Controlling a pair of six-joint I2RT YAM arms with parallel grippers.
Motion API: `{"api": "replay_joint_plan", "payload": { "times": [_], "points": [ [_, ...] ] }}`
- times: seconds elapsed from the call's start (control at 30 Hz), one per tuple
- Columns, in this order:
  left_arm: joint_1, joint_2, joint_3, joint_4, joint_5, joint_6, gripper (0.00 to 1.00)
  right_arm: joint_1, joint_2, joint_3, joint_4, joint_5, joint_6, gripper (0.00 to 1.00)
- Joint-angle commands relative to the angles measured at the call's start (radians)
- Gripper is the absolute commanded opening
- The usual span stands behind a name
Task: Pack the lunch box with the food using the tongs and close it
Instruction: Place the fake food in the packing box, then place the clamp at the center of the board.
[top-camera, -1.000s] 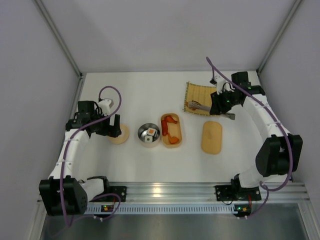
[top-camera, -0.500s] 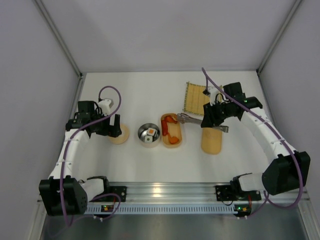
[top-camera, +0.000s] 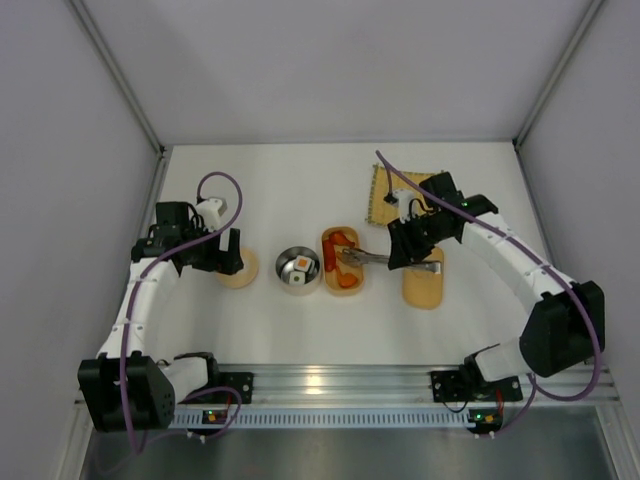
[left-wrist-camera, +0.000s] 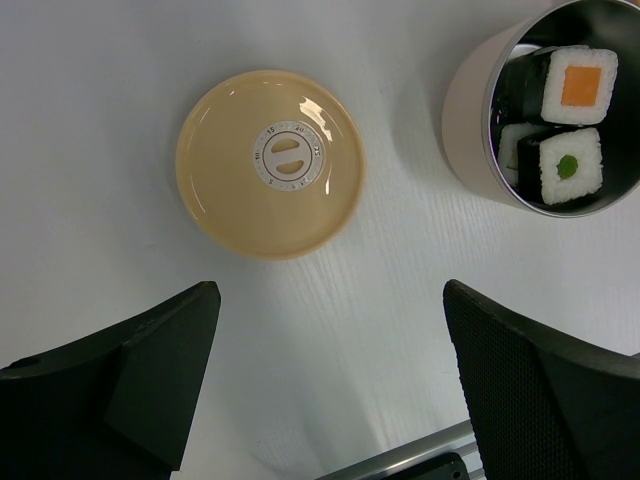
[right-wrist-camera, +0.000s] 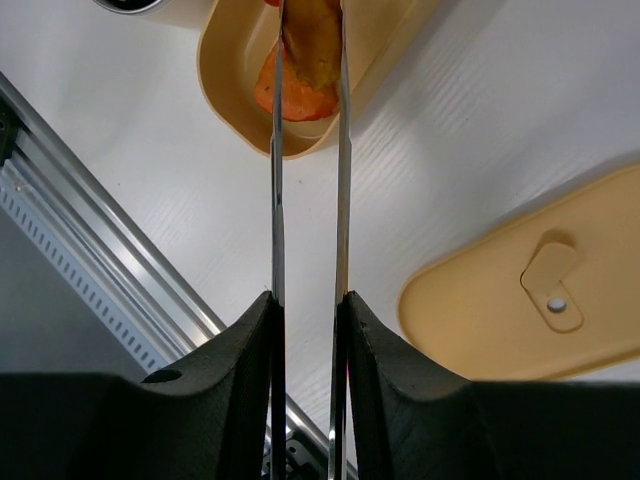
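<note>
Enclosing the white table (top-camera: 280, 180), plain grey walls (top-camera: 330, 70)

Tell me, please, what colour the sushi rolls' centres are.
Orange on one sushi roll, green on another; left wrist view.

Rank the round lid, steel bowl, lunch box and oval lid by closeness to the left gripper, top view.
1. Round lid, right by the left gripper.
2. Steel bowl, to its right.
3. Lunch box, centre.
4. Oval lid, far right.
</note>
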Motion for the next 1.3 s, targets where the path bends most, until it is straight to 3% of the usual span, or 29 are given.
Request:
{"api": "replay_joint_plan", "payload": {
  "times": [0.0,0.2,0.43,0.67,0.9,1.1,1.27],
  "points": [
    [0.004,-0.016,0.036,0.022,0.012,-0.003,0.98,0.031,0.013,0.05,0.006,0.014,0.013,0.09],
    [0.004,-0.015,0.031,0.022,0.006,0.001,0.98,0.045,0.033,0.078,0.006,0.023,0.014,0.28],
    [0.004,-0.015,0.033,0.022,0.004,0.004,0.98,0.05,0.024,0.13,0.002,0.044,0.009,0.39],
    [0.004,-0.015,0.042,0.013,0.006,0.003,0.98,0.053,0.027,0.161,-0.012,0.06,0.0,0.44],
    [0.004,-0.018,0.048,0.01,0.01,0.003,0.98,0.044,-0.022,0.193,-0.008,0.066,0.005,0.4],
    [0.004,-0.024,0.047,0.008,0.007,0.007,0.98,-0.114,-0.089,0.213,0.026,0.066,0.017,0.37],
    [0.004,-0.025,0.051,0.008,0.017,0.01,0.98,-0.341,-0.096,0.215,0.043,0.05,-0.021,0.36]
  ]
}}
